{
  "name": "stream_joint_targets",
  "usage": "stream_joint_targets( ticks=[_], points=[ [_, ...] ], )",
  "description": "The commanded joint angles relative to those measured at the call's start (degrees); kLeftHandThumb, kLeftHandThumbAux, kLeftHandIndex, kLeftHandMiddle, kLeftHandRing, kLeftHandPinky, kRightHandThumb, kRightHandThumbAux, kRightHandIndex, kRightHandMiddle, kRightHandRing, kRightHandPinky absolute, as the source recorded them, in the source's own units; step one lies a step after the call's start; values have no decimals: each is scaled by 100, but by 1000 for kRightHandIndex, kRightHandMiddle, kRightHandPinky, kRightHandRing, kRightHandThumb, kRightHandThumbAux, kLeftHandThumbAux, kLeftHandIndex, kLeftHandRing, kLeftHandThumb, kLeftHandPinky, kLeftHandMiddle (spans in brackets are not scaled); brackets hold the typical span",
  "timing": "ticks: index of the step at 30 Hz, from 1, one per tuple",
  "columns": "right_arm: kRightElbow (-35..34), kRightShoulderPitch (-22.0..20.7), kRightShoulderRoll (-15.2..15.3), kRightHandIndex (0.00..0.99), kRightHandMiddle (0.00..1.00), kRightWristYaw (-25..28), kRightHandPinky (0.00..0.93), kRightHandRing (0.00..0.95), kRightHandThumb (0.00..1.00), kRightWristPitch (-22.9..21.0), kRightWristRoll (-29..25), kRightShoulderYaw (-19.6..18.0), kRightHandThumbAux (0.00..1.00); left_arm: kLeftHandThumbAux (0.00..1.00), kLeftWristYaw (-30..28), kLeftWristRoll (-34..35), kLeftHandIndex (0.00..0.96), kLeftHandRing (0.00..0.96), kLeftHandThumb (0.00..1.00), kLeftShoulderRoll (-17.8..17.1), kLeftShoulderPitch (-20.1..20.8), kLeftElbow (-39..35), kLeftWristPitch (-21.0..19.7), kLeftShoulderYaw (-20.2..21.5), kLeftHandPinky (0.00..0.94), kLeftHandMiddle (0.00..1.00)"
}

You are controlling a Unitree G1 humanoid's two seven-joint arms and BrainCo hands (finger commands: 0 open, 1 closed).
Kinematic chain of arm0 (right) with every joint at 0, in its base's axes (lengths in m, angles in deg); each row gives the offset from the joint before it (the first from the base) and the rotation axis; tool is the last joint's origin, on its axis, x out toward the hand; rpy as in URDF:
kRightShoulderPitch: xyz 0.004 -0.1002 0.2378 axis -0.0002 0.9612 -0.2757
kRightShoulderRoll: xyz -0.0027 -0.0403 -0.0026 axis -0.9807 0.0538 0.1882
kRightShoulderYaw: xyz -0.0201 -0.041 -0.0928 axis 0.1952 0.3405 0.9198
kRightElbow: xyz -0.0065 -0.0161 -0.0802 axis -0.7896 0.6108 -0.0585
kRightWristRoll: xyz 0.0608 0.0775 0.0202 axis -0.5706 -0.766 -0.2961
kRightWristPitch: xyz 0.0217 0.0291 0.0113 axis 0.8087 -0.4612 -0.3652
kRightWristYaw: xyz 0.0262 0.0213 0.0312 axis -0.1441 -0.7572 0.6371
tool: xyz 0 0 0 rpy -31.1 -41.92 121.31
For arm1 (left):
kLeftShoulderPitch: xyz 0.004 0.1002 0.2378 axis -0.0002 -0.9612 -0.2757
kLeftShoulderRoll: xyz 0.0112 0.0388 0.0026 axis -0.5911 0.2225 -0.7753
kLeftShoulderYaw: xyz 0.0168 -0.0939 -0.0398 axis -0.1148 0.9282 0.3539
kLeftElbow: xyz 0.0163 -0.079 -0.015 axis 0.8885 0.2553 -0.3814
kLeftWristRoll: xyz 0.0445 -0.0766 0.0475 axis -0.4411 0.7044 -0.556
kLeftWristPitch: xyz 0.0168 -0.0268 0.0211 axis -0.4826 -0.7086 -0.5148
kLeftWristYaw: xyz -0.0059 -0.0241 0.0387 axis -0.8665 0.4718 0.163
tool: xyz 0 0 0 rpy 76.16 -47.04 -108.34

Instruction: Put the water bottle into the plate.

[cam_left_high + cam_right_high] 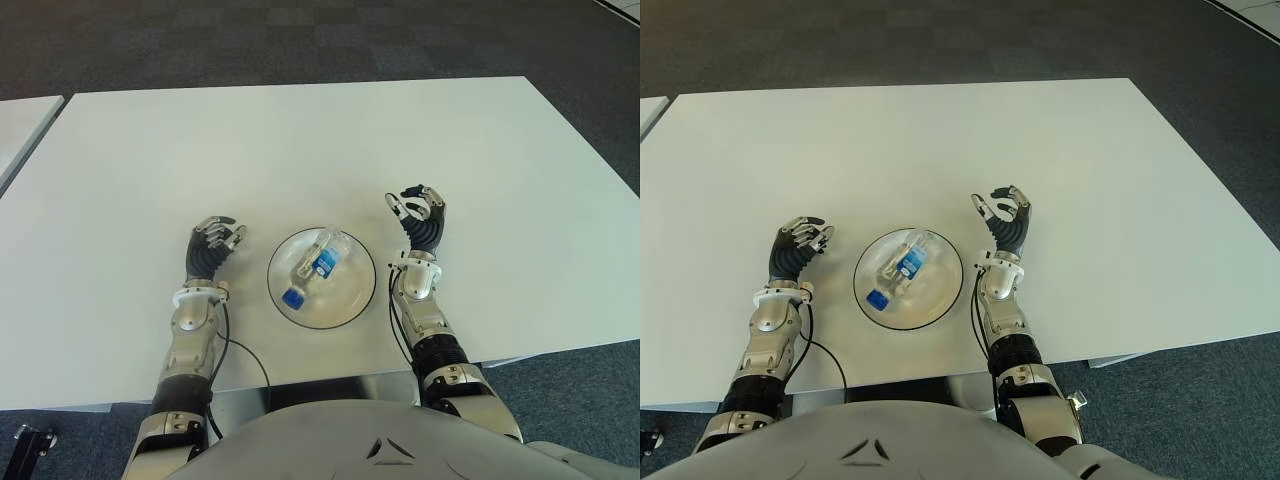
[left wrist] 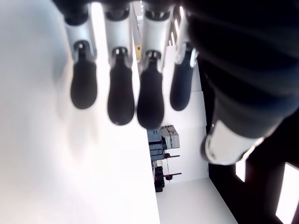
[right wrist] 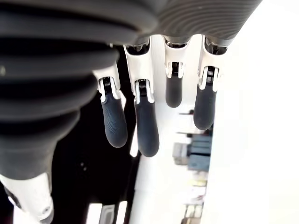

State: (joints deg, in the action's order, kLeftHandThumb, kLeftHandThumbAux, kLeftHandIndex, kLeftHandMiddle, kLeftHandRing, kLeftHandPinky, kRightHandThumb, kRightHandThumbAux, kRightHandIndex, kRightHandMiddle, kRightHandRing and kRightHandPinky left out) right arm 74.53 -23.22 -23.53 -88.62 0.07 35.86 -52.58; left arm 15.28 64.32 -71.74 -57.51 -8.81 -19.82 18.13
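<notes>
A small clear water bottle (image 1: pixel 316 267) with a blue label and blue cap lies on its side inside the round plate (image 1: pixel 353 298), near the table's front edge. My left hand (image 1: pixel 214 240) shows left of the plate, fingers relaxed and empty. On the plate's other side my right hand (image 1: pixel 420 214) is raised slightly, its fingers loosely spread with nothing in them. Both wrist views show extended fingers (image 2: pixel 120 93) (image 3: pixel 145 126), bare table and the room beyond, no object in either palm.
The white table (image 1: pixel 300 150) stretches wide behind the plate. A second table edge (image 1: pixel 20 125) shows at the far left. Dark carpet (image 1: pixel 300 40) lies beyond. A black cable (image 1: pixel 245 355) runs along my left forearm near the front edge.
</notes>
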Motion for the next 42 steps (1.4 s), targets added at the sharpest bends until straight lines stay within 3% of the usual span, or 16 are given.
stream_joint_targets(
  ticks=[1,17,24,33,42],
  points=[
    [193,-29,-37,436,598,188,868,849,850,70,-187,-136,677,713,105,-95,435,645,708,5,-60,-43,-181,-11,619,664],
    [274,62,132,433,584,977,873,867,849,-181,-376,-312,677,712,91,-53,435,624,708,72,-133,-223,-290,-20,597,649],
    [67,109,485,438,608,1812,863,861,850,-669,-452,-260,679,712,61,14,435,623,708,113,-180,-329,-385,-16,603,643],
    [-252,180,625,428,610,2304,854,849,847,-1175,-465,-240,683,712,50,70,434,606,707,129,-224,-399,-460,-6,586,627],
    [-361,190,628,423,609,2531,859,855,846,-1415,-553,-329,685,711,-35,142,435,628,708,122,-236,-389,-424,-15,612,642]
  ],
)
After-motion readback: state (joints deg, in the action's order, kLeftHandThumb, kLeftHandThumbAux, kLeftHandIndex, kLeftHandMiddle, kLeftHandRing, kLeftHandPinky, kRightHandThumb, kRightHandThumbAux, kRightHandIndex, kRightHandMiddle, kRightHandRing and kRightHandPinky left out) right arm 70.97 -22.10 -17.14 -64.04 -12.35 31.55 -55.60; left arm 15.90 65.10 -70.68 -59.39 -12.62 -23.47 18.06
